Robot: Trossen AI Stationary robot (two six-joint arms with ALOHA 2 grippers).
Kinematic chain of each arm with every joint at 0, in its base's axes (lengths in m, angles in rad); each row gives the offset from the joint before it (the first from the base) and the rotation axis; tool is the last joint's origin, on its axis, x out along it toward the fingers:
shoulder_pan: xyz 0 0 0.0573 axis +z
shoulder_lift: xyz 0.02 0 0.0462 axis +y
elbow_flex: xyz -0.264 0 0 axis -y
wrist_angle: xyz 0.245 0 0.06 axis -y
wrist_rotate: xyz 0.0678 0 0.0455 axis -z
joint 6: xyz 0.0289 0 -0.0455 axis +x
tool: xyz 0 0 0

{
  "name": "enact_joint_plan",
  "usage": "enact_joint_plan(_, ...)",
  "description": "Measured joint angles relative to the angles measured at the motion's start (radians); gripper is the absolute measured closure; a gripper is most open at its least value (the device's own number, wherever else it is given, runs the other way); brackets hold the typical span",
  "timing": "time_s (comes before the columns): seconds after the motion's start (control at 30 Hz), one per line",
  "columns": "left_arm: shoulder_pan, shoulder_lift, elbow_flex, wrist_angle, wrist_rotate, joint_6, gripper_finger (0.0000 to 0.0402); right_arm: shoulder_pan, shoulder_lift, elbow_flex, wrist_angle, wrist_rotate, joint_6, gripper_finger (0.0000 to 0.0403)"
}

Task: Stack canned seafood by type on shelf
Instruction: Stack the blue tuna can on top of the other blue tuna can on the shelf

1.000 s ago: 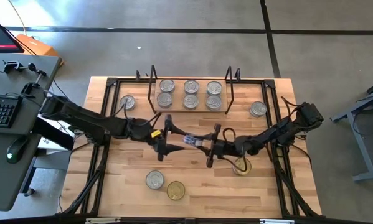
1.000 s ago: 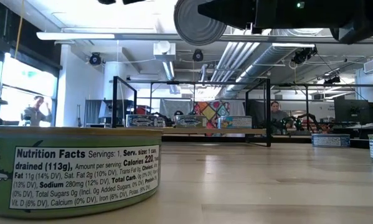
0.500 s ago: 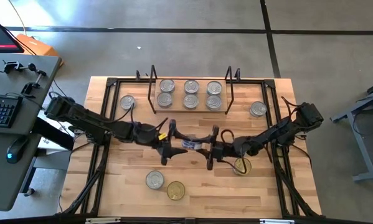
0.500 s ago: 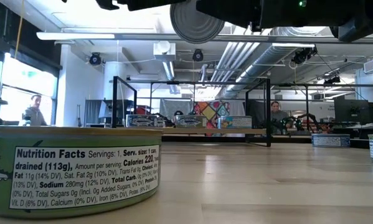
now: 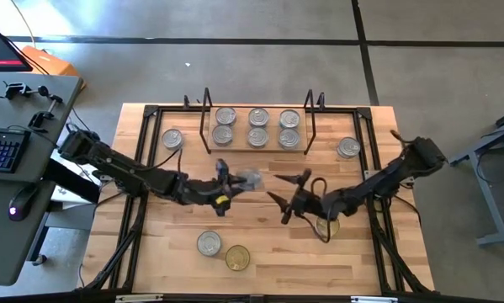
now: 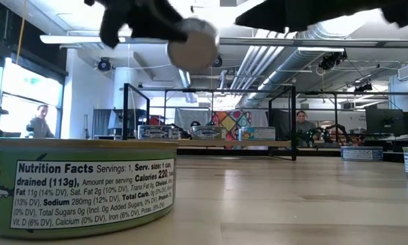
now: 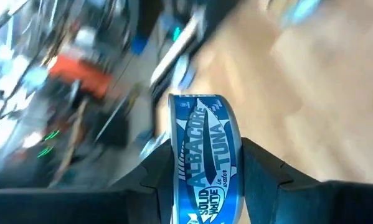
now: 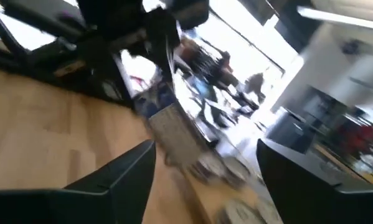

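Left hand (image 5: 226, 187) clamped on blue tuna tin (image 7: 203, 155), held on edge above worktop middle; shelf (image 5: 256, 145) lying toward far edge, nearer this arm. Right hand (image 5: 287, 199) spread apart, empty.

A dark gripper (image 6: 164, 24) holds a silver-lidded tin (image 6: 192, 44) aloft. Far below it, six tins (image 6: 209, 132) sit on the shelf (image 6: 224, 143). A green-labelled tin (image 6: 81, 184) stands nearest.
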Motion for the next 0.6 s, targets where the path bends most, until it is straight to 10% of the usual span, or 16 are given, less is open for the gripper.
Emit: enact_joint_plan(0.6,0.568,0.224,0.371,-0.362,-0.098,-0.157,0.0284,0.065,-0.009,-0.001,-0.286,-0.033,0.352,0.0126)
